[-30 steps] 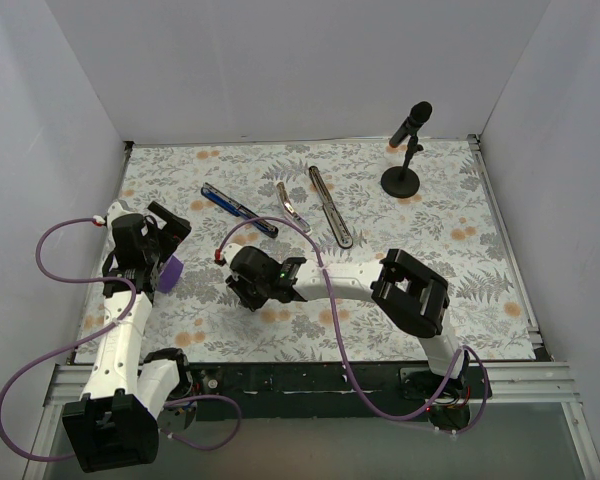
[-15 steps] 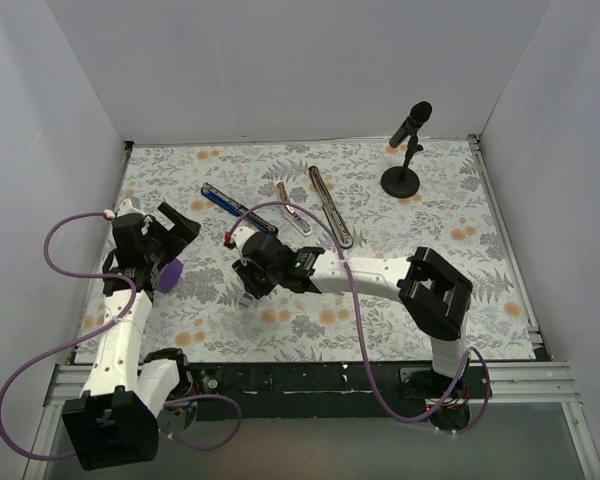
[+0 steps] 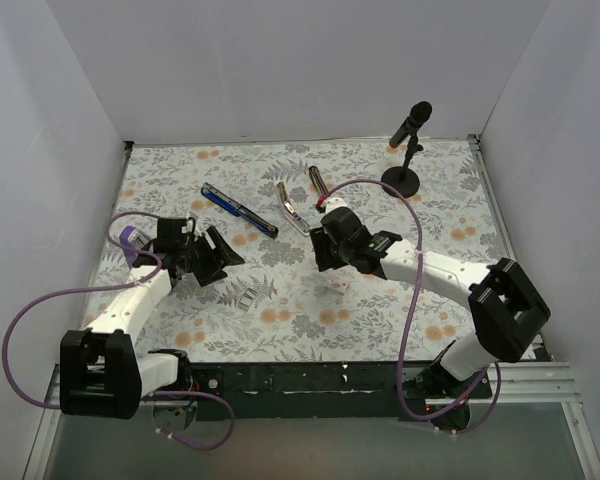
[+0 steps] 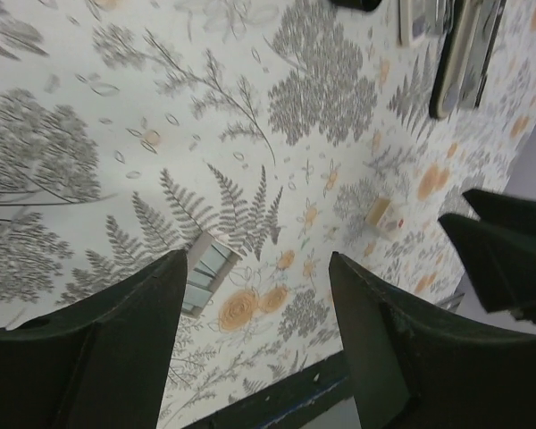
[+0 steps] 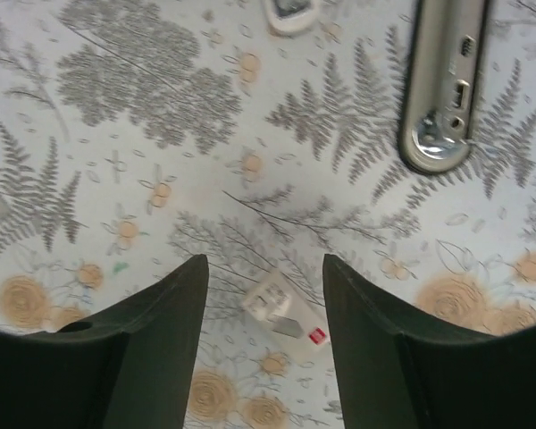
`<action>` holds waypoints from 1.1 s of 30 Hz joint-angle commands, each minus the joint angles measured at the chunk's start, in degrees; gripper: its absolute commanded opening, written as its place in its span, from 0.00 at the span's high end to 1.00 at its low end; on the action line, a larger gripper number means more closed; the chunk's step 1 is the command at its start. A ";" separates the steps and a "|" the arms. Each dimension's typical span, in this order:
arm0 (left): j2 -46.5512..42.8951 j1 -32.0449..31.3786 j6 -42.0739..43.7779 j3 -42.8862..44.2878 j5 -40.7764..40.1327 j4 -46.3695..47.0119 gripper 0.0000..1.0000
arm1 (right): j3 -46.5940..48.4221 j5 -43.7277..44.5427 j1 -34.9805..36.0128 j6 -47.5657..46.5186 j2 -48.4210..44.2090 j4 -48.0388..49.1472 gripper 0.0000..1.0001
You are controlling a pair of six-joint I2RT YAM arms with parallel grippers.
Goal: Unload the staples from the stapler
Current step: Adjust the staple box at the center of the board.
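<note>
The stapler lies apart in pieces at the back of the mat: blue-and-black body (image 3: 238, 210), silvery channel (image 3: 292, 208) and dark base strip (image 3: 318, 180), its near end hidden by my right arm. The base strip's end shows in the right wrist view (image 5: 442, 89). A small silvery block of staples (image 4: 205, 273) lies on the mat just ahead of my left gripper (image 4: 257, 268), which is open and empty (image 3: 225, 262). My right gripper (image 5: 263, 264) is open and empty above a small white box (image 5: 286, 313), at the mat's middle (image 3: 320, 255).
A black microphone on a round stand (image 3: 405, 150) stands at the back right. The small white box also shows in the left wrist view (image 4: 386, 217), with my right gripper's black fingers (image 4: 509, 250) to its right. White walls enclose the mat.
My right arm has swung from the front left centre to the mat's middle. My left arm has lowered and turned, so its gripper now points right towards the centre.
</note>
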 commanded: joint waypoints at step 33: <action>2.87 -12.46 -9.87 -5.49 4.75 14.11 0.34 | -14.87 -11.12 -5.77 12.33 -5.00 9.86 0.23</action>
